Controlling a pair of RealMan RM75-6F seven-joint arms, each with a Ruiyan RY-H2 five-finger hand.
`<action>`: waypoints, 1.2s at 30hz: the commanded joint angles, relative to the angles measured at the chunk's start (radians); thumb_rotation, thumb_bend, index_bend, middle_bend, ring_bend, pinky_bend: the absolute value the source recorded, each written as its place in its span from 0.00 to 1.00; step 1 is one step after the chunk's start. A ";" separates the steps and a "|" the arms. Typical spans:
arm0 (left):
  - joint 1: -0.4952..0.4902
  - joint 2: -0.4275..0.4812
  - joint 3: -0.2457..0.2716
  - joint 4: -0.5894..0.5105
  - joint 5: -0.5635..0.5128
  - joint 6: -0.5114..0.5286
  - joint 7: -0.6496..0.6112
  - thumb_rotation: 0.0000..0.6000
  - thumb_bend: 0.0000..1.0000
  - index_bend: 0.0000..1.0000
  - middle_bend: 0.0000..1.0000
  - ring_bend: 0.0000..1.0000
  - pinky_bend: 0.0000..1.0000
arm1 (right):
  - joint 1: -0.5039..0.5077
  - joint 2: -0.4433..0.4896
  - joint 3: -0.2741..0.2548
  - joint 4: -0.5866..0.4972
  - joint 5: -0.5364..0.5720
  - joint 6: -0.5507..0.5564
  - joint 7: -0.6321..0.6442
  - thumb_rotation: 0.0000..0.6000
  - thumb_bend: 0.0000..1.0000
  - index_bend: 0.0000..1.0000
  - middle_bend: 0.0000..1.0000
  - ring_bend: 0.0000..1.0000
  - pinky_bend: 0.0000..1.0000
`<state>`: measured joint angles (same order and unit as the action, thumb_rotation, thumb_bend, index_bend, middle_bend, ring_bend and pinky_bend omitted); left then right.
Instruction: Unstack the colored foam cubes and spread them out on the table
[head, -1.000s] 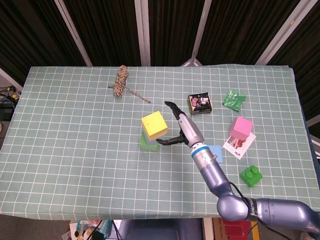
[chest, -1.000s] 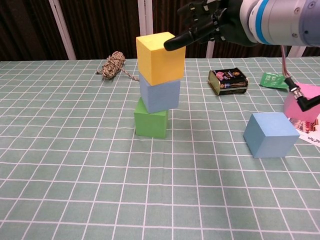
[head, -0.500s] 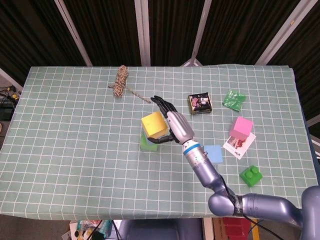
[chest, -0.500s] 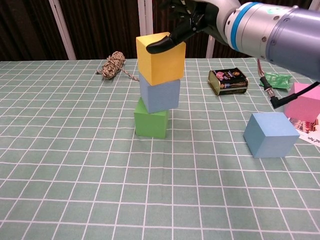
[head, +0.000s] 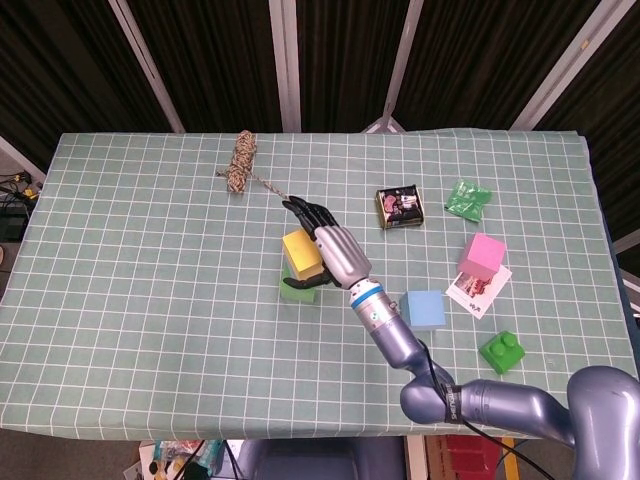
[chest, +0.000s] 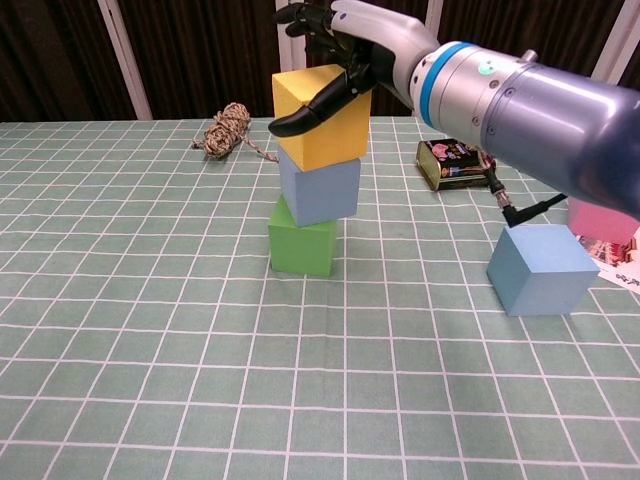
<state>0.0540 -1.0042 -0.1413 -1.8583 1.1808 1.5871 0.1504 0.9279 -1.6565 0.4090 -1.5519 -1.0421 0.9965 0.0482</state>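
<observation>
A stack of three foam cubes stands mid-table: a green cube (chest: 302, 245) at the bottom, a blue cube (chest: 320, 190) on it, and a yellow cube (head: 300, 250) (chest: 315, 135) on top. My right hand (head: 330, 250) (chest: 360, 45) reaches over the yellow cube from the right. Its thumb lies across the cube's front face and its fingers spread above the top rear edge. The stack stands undisturbed. A loose blue cube (head: 425, 310) (chest: 540, 268) and a pink cube (head: 482, 254) (chest: 605, 215) sit apart to the right. My left hand does not show in either view.
A small tin (head: 400, 207) (chest: 456, 163) lies behind and right of the stack. A rope coil (head: 239, 163) (chest: 225, 130) is at the back left. A green packet (head: 467, 198), a printed card (head: 470, 293) and a green toy brick (head: 502, 352) lie on the right.
My right hand has moved left from beside the stack to over the yellow cube, and its thumb has come down across the cube's front face. The cubes have not shifted.
</observation>
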 joint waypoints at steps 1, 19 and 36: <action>-0.002 -0.001 -0.002 0.000 -0.004 -0.001 0.002 1.00 0.17 0.15 0.02 0.00 0.00 | 0.005 -0.010 0.003 0.012 -0.003 0.005 -0.004 1.00 0.15 0.06 0.14 0.00 0.00; 0.000 0.002 -0.005 -0.003 -0.011 0.003 0.000 1.00 0.17 0.15 0.02 0.00 0.00 | 0.014 -0.025 -0.007 0.069 0.038 -0.024 -0.053 1.00 0.15 0.11 0.21 0.13 0.00; 0.000 0.000 -0.002 -0.004 -0.007 0.006 0.003 1.00 0.17 0.15 0.03 0.00 0.00 | -0.005 -0.001 -0.006 0.061 0.060 -0.008 -0.092 1.00 0.15 0.11 0.22 0.47 0.09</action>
<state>0.0543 -1.0042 -0.1432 -1.8625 1.1743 1.5935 0.1537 0.9239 -1.6599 0.4041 -1.4909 -0.9822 0.9875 -0.0395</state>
